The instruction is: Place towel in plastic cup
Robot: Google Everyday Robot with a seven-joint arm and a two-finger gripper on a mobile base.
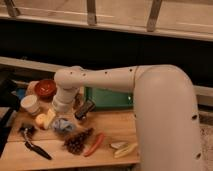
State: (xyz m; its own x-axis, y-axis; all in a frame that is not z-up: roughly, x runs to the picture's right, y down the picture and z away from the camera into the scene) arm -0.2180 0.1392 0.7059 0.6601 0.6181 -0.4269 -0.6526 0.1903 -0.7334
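Towel (62,125), a small crumpled bluish-grey cloth, lies on the wooden bench (115,131) near its left-middle part, just below the end of the white arm (107,80). The tool (56,116) hangs right above the cloth at the arm's tip, though whether it grips the cloth or stands released I cannot tell, since the wrist hides that part.

Left of the cloth stands a white plastic cup (31,104), upright, near the bench's left edge and apart from the towel. Between the cup and the cloth lies a pale yellow object (45,119), just beside the tool. Behind the cup sits a reddish-brown bowl (45,88), close to the arm's rounded elbow joint.

A dark block-shaped object (85,109) lies tilted just to the right of the wrist, in front of a green tray (107,98) that rests along the bench's rear edge, partly covered by the arm.

In front of the towel lies a bunch of dark grapes, nearly touching it. Right of the grapes is a red chili pepper (94,144), set diagonally, and further right a pale banana-like piece (125,148) near the front edge. At the front left lies a black-handled utensil (34,146), angled toward the bench's corner.
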